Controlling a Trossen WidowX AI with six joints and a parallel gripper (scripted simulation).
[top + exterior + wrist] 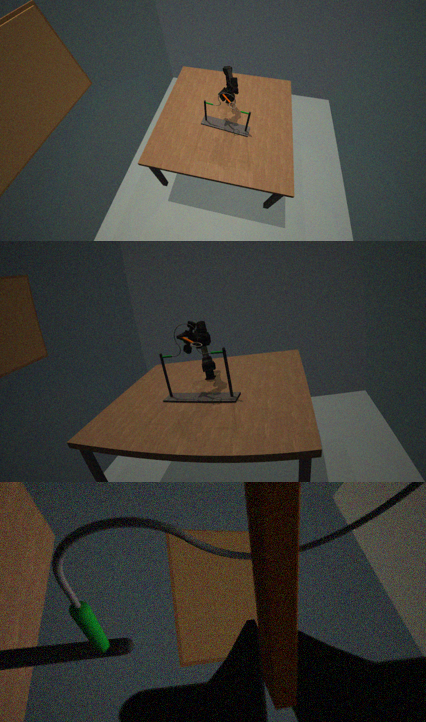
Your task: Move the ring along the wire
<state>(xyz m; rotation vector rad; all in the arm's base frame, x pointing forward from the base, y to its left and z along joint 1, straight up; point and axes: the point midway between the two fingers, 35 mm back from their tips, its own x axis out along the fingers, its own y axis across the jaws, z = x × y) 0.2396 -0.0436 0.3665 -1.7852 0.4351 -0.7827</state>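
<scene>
Dim blue-grey walls (373,44) (269,285) surround a brown wooden table (215,155) (191,426); a flat brown wooden panel (35,77) (17,327) stands toward nine o'clock.

Arm bent, raised above its base; claw (223,95) (178,336) (259,626) tilted, fingers closed w/ sth gripped btwn.
</scene>
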